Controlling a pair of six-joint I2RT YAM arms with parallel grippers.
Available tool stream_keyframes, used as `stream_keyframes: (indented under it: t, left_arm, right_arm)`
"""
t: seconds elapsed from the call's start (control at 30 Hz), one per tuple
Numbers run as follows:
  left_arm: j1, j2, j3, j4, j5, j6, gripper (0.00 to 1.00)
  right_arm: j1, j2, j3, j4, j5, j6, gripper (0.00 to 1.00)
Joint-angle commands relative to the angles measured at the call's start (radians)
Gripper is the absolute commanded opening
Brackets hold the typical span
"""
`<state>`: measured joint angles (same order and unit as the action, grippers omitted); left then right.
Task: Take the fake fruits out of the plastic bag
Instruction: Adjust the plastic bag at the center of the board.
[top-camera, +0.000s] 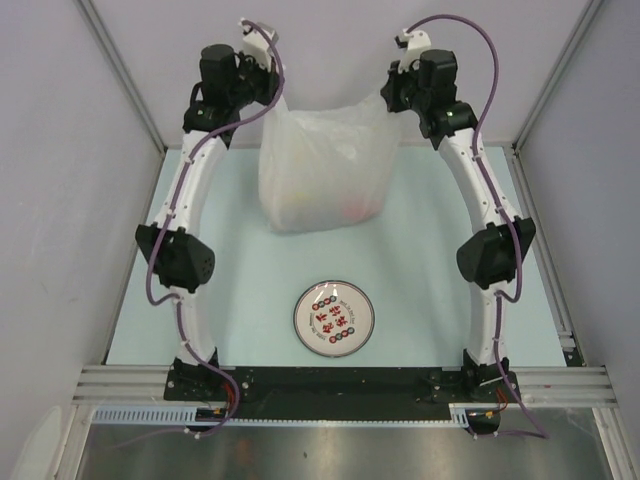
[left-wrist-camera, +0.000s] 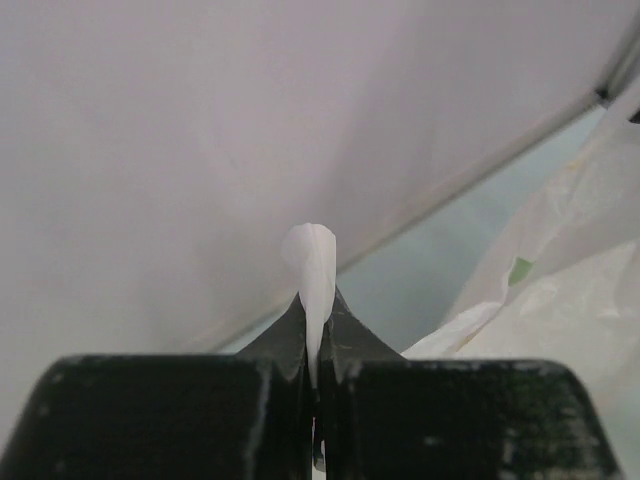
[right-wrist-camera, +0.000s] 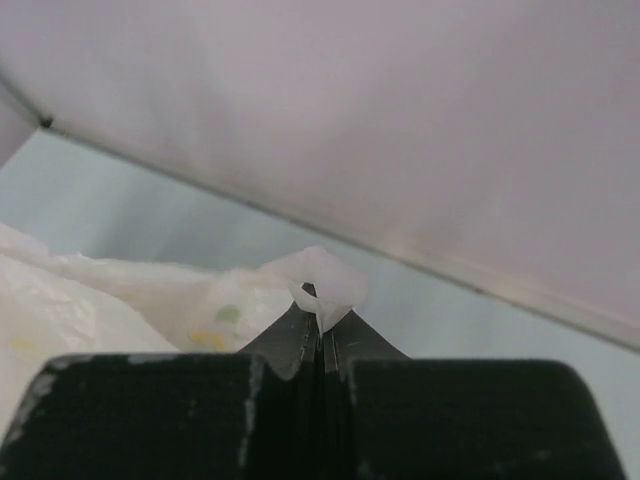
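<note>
Left end effector (left-wrist-camera: 315, 325) pinches a fold of the bag (top-camera: 320, 165); right end effector (right-wrist-camera: 320, 320) pinches another. The bag hangs between them at the desk's (top-camera: 430, 300) far end, with the fruits (top-camera: 296, 206) as faint tints low inside. The step looks like lifting. Next, the bag probably needs tipping so they slide out.

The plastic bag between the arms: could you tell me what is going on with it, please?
Both arms hold the plastic bag up by its top: the left gripper and the right gripper are each shut on a fold of it. Faint yellow and red fake fruits show inside, at its bottom; none is out yet.
</note>
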<state>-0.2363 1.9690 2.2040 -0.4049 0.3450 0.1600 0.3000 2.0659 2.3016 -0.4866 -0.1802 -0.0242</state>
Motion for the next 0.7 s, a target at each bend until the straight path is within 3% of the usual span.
stream_keyframes:
  t: [0.0, 0.13, 0.23, 0.37, 0.4, 0.47, 0.5, 0.6, 0.67]
  left_arm:
    - [0.032, 0.082, 0.302, 0.089, -0.037, 0.018, 0.0]
    - [0.032, 0.005, 0.264, 0.17, 0.001, 0.039, 0.0]
    - [0.034, -0.094, 0.171, 0.138, 0.04, 0.029, 0.0]
    - [0.031, -0.335, -0.235, 0.225, 0.117, 0.053, 0.0]
    - [0.028, -0.372, -0.382, 0.218, 0.126, 0.065, 0.0]
    - [0.026, -0.462, -0.508, 0.165, 0.179, 0.11, 0.0]
    - [0.026, -0.491, -0.627, 0.15, 0.196, 0.121, 0.0]
    - [0.025, -0.599, -0.852, 0.147, 0.235, 0.118, 0.0]
    - [0.02, -0.66, -0.926, 0.14, 0.258, 0.093, 0.0]
  right_arm:
    - [-0.03, 0.074, 0.22, 0.17, 0.097, 0.044, 0.0]
    - [-0.019, 0.025, 0.246, 0.207, 0.11, -0.02, 0.0]
    - [-0.038, -0.064, 0.145, 0.194, 0.081, -0.016, 0.0]
    - [-0.065, -0.191, -0.055, 0.145, 0.051, -0.003, 0.0]
    - [-0.068, -0.219, -0.185, 0.138, 0.041, -0.003, 0.0]
    - [-0.065, -0.307, -0.328, 0.103, 0.013, -0.014, 0.0]
    - [-0.062, -0.346, -0.481, 0.099, -0.001, -0.019, 0.0]
    - [-0.047, -0.486, -0.811, 0.111, -0.024, -0.017, 0.0]
    - [-0.027, -0.544, -0.907, 0.1, -0.005, -0.011, 0.0]
